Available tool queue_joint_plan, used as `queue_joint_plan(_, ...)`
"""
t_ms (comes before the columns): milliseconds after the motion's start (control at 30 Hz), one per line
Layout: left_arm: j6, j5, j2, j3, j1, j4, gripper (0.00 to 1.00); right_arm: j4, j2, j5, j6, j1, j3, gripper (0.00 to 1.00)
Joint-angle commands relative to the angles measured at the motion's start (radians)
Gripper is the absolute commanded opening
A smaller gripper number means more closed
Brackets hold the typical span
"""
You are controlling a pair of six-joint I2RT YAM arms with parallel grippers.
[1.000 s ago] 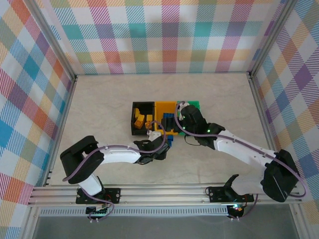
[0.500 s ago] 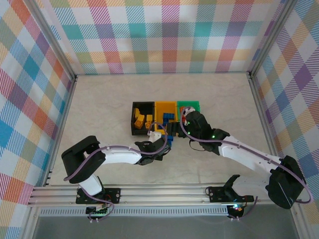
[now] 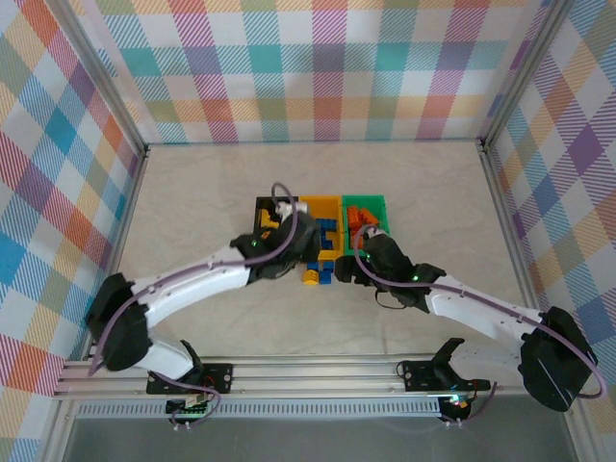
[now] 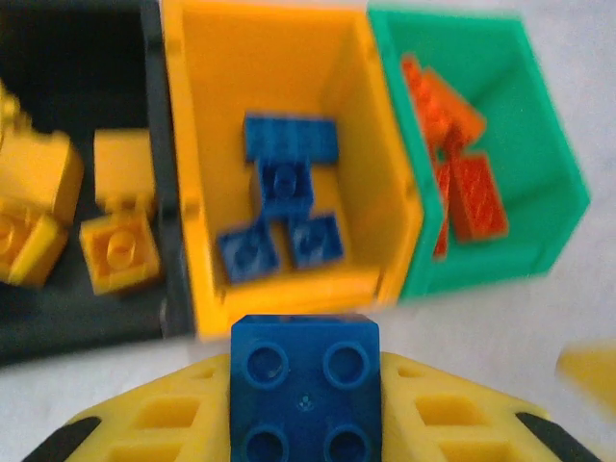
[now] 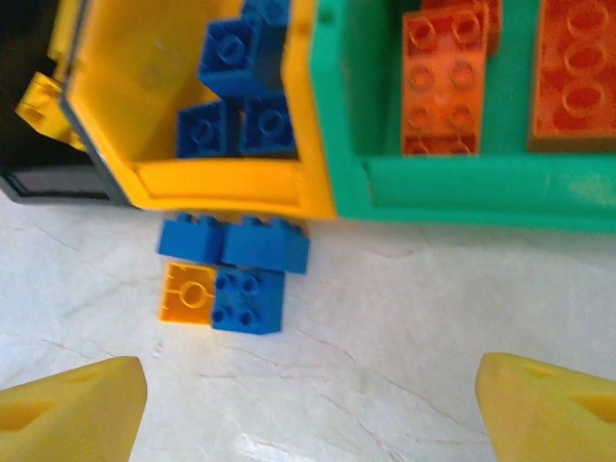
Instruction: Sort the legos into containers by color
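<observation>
1 blue brick [image 4: 304,361]: off the desk [image 5: 404,366] within the last second, now carried at the near rim of the yellow bin [image 4: 289,294], studs up.
left jaws: were low at the loose pile [image 5: 231,274], since raised and swung toward mid-desk. Closed tight on the blue brick, one yellow finger [image 4: 164,423] on each side.
right jaws: wide open, holding nothing. Pulled back from over the yellow bin, now hovering above bare desk on the near side of the row.
yellow bin: mid-desk, middle of the row. About four blue bricks inside, no other colour seen.
black bin [image 4: 87,332]: left end of the row, yellow bricks only.
green bin: right end of the row, orange bricks only.
loose pile: on the desk just beside the yellow bin's near wall. Roughly three blue and one yellow left.
meaning: reads as a clean pick, right colour for the bin ahead. Probably needs a short move past the rim before release, or the brick could land on the wall.
progress: judged mostly sorted, only the held brick and that small pile outstanding.
</observation>
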Motion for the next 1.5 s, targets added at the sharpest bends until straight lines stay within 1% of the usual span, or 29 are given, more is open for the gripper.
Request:
queue_joint_plan(0,0.062,0.084,0.155,0.146,0.054,-0.089,0.33,-0.012,-0.014,-0.012,0.042,0.002,-0.033,0.89)
queue_joint_plan(100,0.069,0.089,0.273,0.265,0.1,-0.122,0.32,0.002,-0.005,-0.029,0.045,0.021,-0.049,0.88)
queue_joint_plan(167,0.066,0.109,0.336,0.332,0.129,-0.141,0.39,0.008,0.025,-0.025,0.041,0.046,-0.043,0.88)
queue_joint_plan(200,0.062,0.124,0.369,0.369,0.142,-0.155,0.48,0.009,0.047,-0.017,0.043,0.061,-0.037,0.87)
queue_joint_plan(233,0.062,0.138,0.395,0.405,0.151,-0.166,0.6,0.014,0.07,-0.009,0.047,0.072,-0.031,0.87)
queue_joint_plan(300,0.061,0.151,0.415,0.462,0.156,-0.187,0.77,0.036,0.109,0.004,0.056,0.092,-0.024,0.86)
queue_joint_plan(333,0.062,0.158,0.408,0.48,0.154,-0.189,0.82,0.051,0.129,0.013,0.058,0.102,-0.018,0.85)
queue_joint_plan(433,0.057,0.174,0.323,0.469,0.153,-0.169,0.91,0.075,0.198,0.039,0.063,0.126,0.018,0.82)
queue_joint_plan(533,0.048,0.181,0.168,0.368,0.151,-0.123,1.0,0.095,0.266,0.074,0.068,0.143,0.06,0.79)
queue_joint_plan(733,0.007,0.174,-0.187,0.035,0.131,-0.06,1.0,0.165,0.35,0.098,0.084,0.145,0.102,0.73)
queue_joint_plan(833,-0.032,0.139,-0.327,-0.127,0.122,-0.069,1.0,0.128,0.409,0.117,0.094,0.144,0.155,0.69)
queue_joint_plan(967,-0.087,0.113,-0.465,-0.282,0.122,-0.069,1.0,0.066,0.477,0.127,0.14,0.144,0.197,0.6)
queue_joint_plan(1033,-0.107,0.107,-0.505,-0.327,0.123,-0.079,1.0,0.029,0.489,0.13,0.178,0.144,0.195,0.53)
queue_joint_plan(1100,-0.118,0.116,-0.527,-0.354,0.123,-0.088,1.0,-0.007,0.468,0.133,0.219,0.147,0.17,0.47)
queue_joint_plan(1167,-0.125,0.12,-0.549,-0.377,0.122,-0.103,1.0,-0.023,0.419,0.131,0.246,0.146,0.117,0.46)
queue_joint_plan(1267,-0.136,0.126,-0.597,-0.427,0.122,-0.099,1.0,-0.024,0.322,0.119,0.241,0.147,0.056,0.47)
queue_joint_plan(1300,-0.138,0.13,-0.613,-0.443,0.121,-0.094,1.0,-0.009,0.298,0.107,0.212,0.148,0.049,0.5)
queue_joint_plan(1400,-0.139,0.132,-0.634,-0.466,0.121,-0.09,1.0,-0.019,0.302,0.091,0.157,0.147,0.086,0.68)
queue_joint_plan(1433,-0.136,0.133,-0.635,-0.47,0.121,-0.086,1.0,-0.021,0.321,0.09,0.144,0.147,0.104,0.71)
queue_joint_plan(1467,-0.137,0.129,-0.635,-0.471,0.122,-0.09,1.0,-0.021,0.343,0.086,0.135,0.147,0.12,0.72)
